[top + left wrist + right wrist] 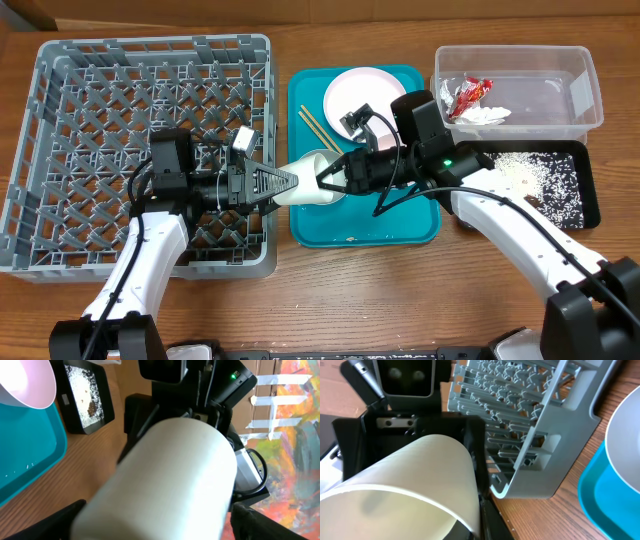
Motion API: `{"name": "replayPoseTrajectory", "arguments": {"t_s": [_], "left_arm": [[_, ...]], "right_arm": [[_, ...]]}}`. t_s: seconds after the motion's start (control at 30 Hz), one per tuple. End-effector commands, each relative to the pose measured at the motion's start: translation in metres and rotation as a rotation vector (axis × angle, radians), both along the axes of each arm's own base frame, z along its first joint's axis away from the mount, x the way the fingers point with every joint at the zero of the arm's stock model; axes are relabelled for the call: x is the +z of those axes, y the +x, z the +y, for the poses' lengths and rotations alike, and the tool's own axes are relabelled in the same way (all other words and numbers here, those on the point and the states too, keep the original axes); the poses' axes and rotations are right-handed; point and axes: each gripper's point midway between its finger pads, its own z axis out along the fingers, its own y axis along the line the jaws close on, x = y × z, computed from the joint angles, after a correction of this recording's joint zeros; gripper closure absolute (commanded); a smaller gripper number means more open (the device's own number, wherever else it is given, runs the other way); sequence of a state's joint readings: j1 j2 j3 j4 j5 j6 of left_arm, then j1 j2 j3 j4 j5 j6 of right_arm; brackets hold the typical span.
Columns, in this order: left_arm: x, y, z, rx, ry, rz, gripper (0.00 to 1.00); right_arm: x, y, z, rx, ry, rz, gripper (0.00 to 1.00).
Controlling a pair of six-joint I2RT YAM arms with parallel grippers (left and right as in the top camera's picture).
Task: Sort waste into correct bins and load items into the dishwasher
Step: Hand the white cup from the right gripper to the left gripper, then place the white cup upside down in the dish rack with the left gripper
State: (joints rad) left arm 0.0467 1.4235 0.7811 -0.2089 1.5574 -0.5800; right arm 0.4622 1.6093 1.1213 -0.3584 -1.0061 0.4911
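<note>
A white cup (312, 180) hangs on its side between both grippers over the left edge of the teal tray (400, 225). My left gripper (288, 184) has a finger on each side of the cup's body (170, 480). My right gripper (335, 176) pinches the cup's rim wall (420, 470). The pink-white plate (365, 95) and two chopsticks (318, 128) lie on the teal tray. The clear tub (575, 100) holds the red-and-silver wrapper (467, 95) and white tissue (487, 117). The black tray (592, 195) holds rice grains (530, 170) and a brown lump (92, 408).
The grey dish rack (60, 110) fills the left half of the table; its corner shows close by in the right wrist view (545, 435). A few crumbs lie on the teal tray's front part. Bare wood runs along the table's front edge.
</note>
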Motion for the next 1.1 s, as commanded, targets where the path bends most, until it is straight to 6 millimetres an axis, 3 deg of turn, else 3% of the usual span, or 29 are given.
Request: {"name": "replayPoseTrajectory", "arguments": {"t_s": [0.0,0.17,0.47,0.6,0.83,0.9,1.07], "left_arm": [[0.008,0.001,0.001,-0.01,-0.016,-0.017,0.13],[0.008,0.001,0.001,-0.01,-0.016,-0.017,0.18],[0.005,0.004,0.001,0.004,0.0,-0.017,0.51],[-0.002,0.01,0.002,0.041,0.041,-0.015,0.52],[0.003,0.021,0.004,0.062,0.061,-0.135,0.63],[0.004,0.027,0.004,0.082,0.077,-0.155,0.63],[-0.005,0.047,0.011,0.183,0.159,-0.182,0.62]], "right_arm": [[-0.01,0.0,0.007,0.001,-0.011,0.026,0.96],[-0.011,0.001,0.013,0.007,-0.003,0.023,0.96],[-0.01,0.001,0.014,0.002,0.001,0.03,0.96],[-0.01,0.001,0.014,0.002,0.001,0.03,0.94],[-0.009,0.005,0.012,-0.004,0.004,0.014,0.65],[-0.01,0.009,0.008,-0.015,-0.003,-0.004,0.5],[-0.015,0.025,-0.003,-0.075,-0.031,-0.022,0.31]]}}
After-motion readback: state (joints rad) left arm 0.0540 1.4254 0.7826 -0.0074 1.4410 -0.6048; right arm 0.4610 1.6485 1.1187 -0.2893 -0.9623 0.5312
